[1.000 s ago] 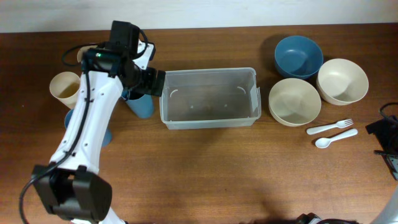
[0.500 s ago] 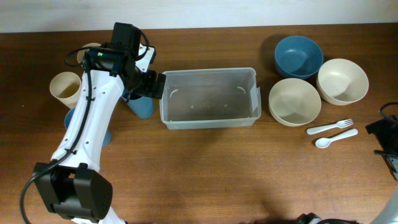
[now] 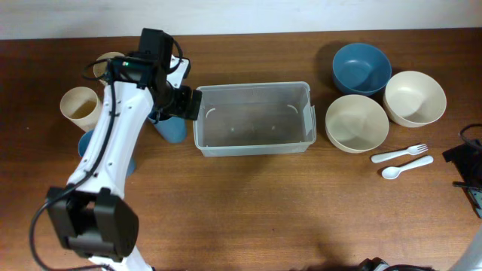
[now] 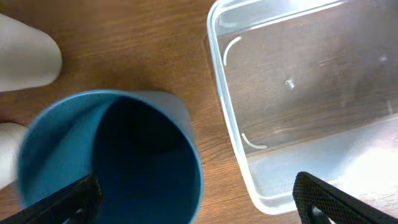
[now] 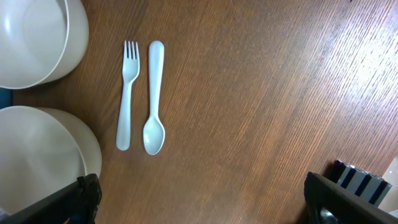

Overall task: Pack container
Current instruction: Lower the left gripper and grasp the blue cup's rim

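The clear plastic container (image 3: 252, 119) stands empty at the table's middle; its left end shows in the left wrist view (image 4: 311, 93). My left gripper (image 3: 179, 104) is open and hovers by the container's left end, above a blue cup (image 3: 172, 128). In the left wrist view the gripper (image 4: 196, 205) straddles the blue cup's (image 4: 109, 158) open mouth and the container's corner without holding anything. My right gripper (image 5: 205, 199) is open and empty over bare wood near the table's right edge (image 3: 467, 165), beside a white fork (image 5: 127, 93) and white spoon (image 5: 153, 96).
Two cream cups (image 3: 79, 105) (image 3: 109, 64) and a second blue cup (image 3: 90, 143) stand left of the container. A blue bowl (image 3: 361, 68) and two cream bowls (image 3: 356, 123) (image 3: 415, 97) stand to its right, with the fork (image 3: 399, 153) and spoon (image 3: 407, 166) in front.
My left arm has shifted slightly downward, staying over the blue cup. The right arm and all objects have not moved.
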`<control>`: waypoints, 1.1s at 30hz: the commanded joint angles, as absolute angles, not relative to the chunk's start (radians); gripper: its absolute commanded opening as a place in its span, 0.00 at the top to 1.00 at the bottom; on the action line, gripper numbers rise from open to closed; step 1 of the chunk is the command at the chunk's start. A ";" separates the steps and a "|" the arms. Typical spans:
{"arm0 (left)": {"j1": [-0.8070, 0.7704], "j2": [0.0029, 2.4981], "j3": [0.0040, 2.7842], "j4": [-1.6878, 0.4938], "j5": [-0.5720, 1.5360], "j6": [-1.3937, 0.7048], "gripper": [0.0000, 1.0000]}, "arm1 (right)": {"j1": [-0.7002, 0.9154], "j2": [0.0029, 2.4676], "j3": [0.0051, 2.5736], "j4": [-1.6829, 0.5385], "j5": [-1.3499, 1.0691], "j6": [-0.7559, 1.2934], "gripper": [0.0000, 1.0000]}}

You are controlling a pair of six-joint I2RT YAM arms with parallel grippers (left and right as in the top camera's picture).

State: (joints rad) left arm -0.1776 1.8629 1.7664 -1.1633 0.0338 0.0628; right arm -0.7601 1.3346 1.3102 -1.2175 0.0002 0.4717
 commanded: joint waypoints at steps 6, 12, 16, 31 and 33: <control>-0.176 1.919 1.784 -1.153 0.010 0.053 0.00 | -0.766 1.336 1.307 -1.214 0.012 0.480 0.01; -0.176 1.919 1.784 -1.153 -0.001 0.052 0.00 | -0.766 1.336 1.307 -1.214 0.012 0.480 0.01; -0.176 1.919 1.784 -1.151 -0.003 0.053 0.05 | -0.766 1.336 1.307 -1.214 0.012 0.480 0.01; -0.176 1.919 1.784 -1.132 -0.023 0.060 0.41 | -0.766 1.336 1.307 -1.214 0.012 0.480 0.01; -0.176 1.919 1.784 -1.132 -0.023 0.060 0.46 | -0.766 1.336 1.307 -1.214 0.012 0.480 0.01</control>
State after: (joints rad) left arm -0.1776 1.9171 1.7668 -1.1358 -0.0132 0.0589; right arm -0.7601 1.3346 1.3106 -1.2175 0.0002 0.4717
